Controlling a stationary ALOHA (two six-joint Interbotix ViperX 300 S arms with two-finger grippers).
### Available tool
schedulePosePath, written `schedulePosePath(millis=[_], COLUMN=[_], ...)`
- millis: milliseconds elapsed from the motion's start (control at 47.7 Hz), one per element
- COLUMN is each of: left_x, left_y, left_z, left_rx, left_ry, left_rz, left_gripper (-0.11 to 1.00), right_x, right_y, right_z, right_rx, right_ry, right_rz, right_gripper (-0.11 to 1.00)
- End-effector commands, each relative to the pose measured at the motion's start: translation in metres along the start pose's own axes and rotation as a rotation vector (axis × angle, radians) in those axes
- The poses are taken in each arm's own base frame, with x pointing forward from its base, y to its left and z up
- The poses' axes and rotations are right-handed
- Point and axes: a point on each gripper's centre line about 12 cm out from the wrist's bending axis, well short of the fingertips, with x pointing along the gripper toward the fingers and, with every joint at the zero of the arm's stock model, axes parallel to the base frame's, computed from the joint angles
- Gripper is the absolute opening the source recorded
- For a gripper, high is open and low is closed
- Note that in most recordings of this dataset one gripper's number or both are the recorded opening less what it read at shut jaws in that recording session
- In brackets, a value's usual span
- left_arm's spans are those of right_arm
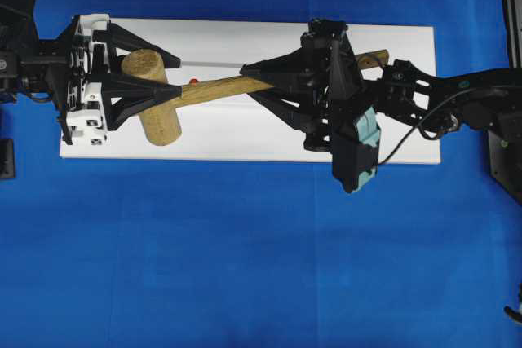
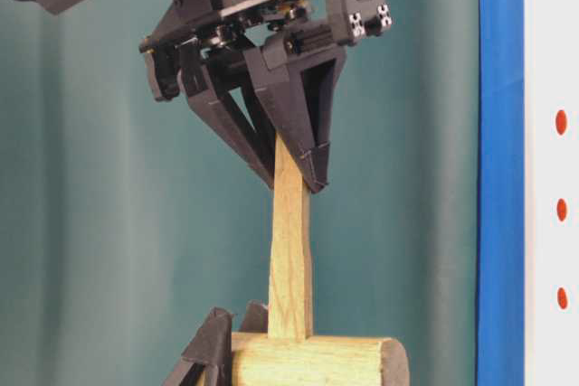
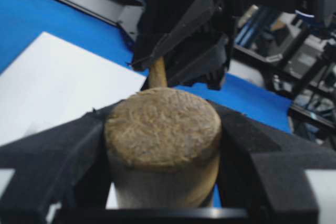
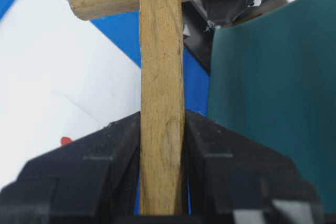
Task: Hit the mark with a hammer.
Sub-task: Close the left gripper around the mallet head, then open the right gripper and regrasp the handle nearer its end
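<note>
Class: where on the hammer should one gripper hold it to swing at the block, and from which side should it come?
Grip the slim squared handle of the hammer, well back from the head, as the right gripper does. Come in along the handle from its free end, jaws on its two flat sides: flat faces resist twisting, and the thick round head fills the left gripper.

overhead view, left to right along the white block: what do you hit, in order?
left gripper closed on the hammer head → hammer, head then handle slanting right → a red dot just above the handle → right gripper clamped on the handle → handle's end poking out past it → bare right end of the white block.
</note>
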Motion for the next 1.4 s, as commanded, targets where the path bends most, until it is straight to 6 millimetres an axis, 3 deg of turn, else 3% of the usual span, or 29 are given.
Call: schedulePosePath(millis=[0,84,272,356,859,1089,1383], left_x=[0.001,0.000,-0.001,0.000,0.000,0.001,0.001], left_y=[-0.007,-0.007,-0.006,-0.006,-0.010,-0.010,-0.011], left_z=[0.011,0.011,0.007,0.006,-0.005,-0.005,-0.005], left_rx=[0.008,0.013,0.059,0.108,0.610,0.624,0.624], left_ry=[-0.035,-0.032,-0.002,0.020,0.101,0.102,0.099], left_rz=[-0.024,-0.022,-0.013,-0.006,-0.031,-0.033,-0.035], left_gripper=[0.45,0.45,0.45,0.45,0.45,0.45,0.45], right_x=[0.002,0.002,-0.001,-0.002,-0.002,0.003,0.026], right_y=[-0.014,-0.014,-0.009,-0.007,-0.003,0.000,0.017], right_z=[0.005,0.005,0.006,0.008,0.015,0.011,-0.004], right_rx=[0.032,0.038,0.067,0.112,0.460,0.516,0.552], right_ry=[-0.006,-0.004,0.005,0.017,0.100,0.129,0.202], right_rz=[-0.033,-0.032,-0.013,0.014,0.127,0.127,0.144], right_gripper=[0.10,0.22,0.77,0.94,0.95,0.95,0.94])
